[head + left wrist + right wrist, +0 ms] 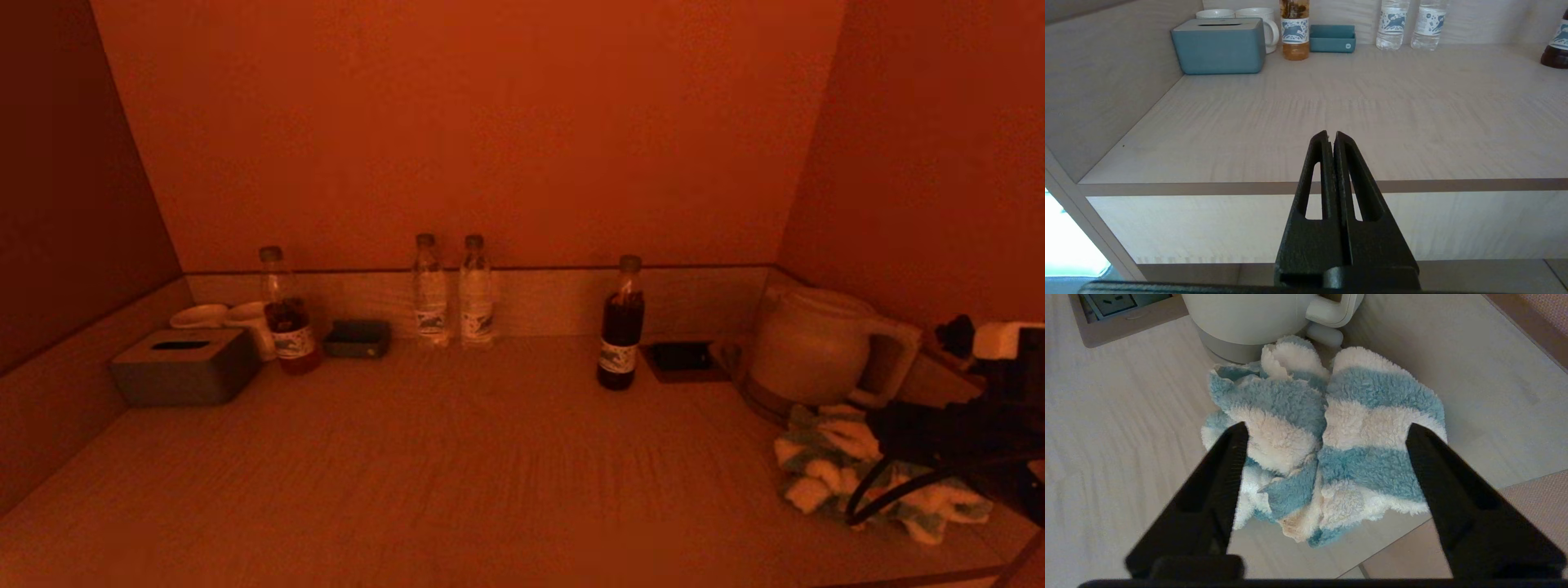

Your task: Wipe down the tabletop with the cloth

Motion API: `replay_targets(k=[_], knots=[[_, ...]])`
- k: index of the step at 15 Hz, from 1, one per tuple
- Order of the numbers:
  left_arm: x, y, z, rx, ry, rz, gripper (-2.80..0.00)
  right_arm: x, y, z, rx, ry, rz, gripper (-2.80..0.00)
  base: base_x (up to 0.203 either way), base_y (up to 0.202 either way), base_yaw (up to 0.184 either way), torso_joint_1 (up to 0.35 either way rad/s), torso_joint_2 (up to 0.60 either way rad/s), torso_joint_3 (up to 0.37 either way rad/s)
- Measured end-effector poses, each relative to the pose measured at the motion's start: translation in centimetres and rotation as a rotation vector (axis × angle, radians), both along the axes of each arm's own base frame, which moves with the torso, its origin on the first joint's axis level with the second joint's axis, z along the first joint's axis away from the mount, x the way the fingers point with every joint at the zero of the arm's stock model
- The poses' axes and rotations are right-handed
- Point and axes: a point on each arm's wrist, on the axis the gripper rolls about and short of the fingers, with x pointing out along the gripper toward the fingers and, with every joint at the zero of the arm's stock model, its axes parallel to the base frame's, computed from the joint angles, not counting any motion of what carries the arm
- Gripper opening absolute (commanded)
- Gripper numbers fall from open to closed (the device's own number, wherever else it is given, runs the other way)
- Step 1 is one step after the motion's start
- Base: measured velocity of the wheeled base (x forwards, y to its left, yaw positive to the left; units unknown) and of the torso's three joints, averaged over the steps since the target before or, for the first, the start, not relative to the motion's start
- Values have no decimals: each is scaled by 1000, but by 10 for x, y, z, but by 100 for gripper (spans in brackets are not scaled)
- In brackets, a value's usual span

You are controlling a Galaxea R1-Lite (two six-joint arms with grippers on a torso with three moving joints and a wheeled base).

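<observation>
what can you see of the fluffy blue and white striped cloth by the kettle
The fluffy blue and white striped cloth looks like soft fleecy terry. It lies crumpled in a loose heap on the pale wood-grain tabletop, near its front right corner. Its far edge is bunched against the base of the white electric kettle. The right gripper is over it, open, one finger on each side of the heap; no grip is visible yet.
</observation>
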Motion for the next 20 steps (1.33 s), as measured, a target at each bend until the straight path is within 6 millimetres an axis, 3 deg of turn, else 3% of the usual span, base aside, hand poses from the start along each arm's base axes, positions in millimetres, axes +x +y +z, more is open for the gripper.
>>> replay_targets(k=[4,5,6,20], knots=[[0,0,0,0,0,1,-280,-4,1,1,-1,-9,1,0,0,0,0,0,0,0],[0,0,0,0,0,1,-280,-9,2,3,-1,-19,6,-78,0,0,0,0,0,0],[0,0,0,0,0,1,-280,-14,3,6,-2,-32,18,-280,0,0,0,0,0,0],[0,0,0,0,0,1,-280,-104,29,55,-58,-296,245,-280,0,0,0,0,0,0]])
